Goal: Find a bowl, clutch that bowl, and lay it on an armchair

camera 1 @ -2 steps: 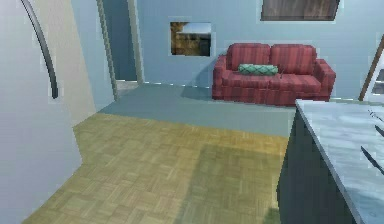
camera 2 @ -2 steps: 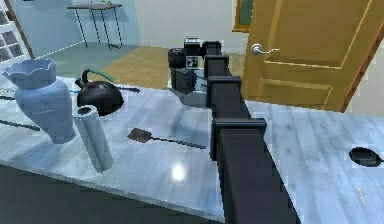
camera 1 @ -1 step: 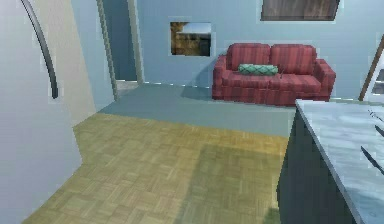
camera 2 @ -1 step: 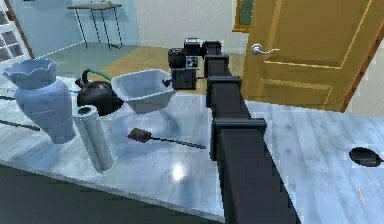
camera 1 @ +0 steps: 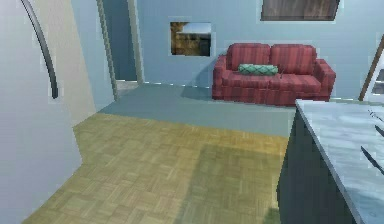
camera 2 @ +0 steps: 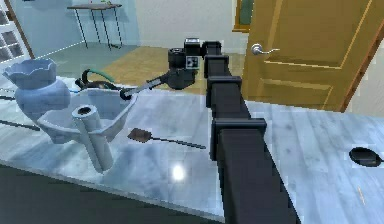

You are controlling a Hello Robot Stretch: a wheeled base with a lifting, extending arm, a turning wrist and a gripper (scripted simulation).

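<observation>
Item 1, end effector: my arm (camera 2: pixel 235 130) reaches out across the counter (camera 2: pixel 320 130). My gripper (camera 2: pixel 130 93) points toward the arm side view's left, and its fingers end at the rim of a pale blue bowl (camera 2: pixel 100 108). Because the bowl stands on the counter right at the fingertips, I cannot tell whether I hold anything.

Item 2, task object: the bowl sits near the counter's left end. A blue-and-white vase (camera 2: pixel 38 88) is just beside it on the left. A pale upright cylinder (camera 2: pixel 90 135), possibly a tap, stands against the bowl's near side.

Item 3, edges: a dark flat utensil (camera 2: pixel 140 133) lies between the bowl and my arm. A dark round object (camera 2: pixel 362 155) lies near the counter's right end. The stretch between it and my arm is bare. A wooden door (camera 2: pixel 300 50) stands beyond the counter's far edge.

Item 4, room ahead: parquet floor (camera 1: pixel 150 160) runs open between the fridge (camera 1: pixel 30 100) and the counter's edge. It leads to a red sofa (camera 1: pixel 272 72) against the far wall.
</observation>
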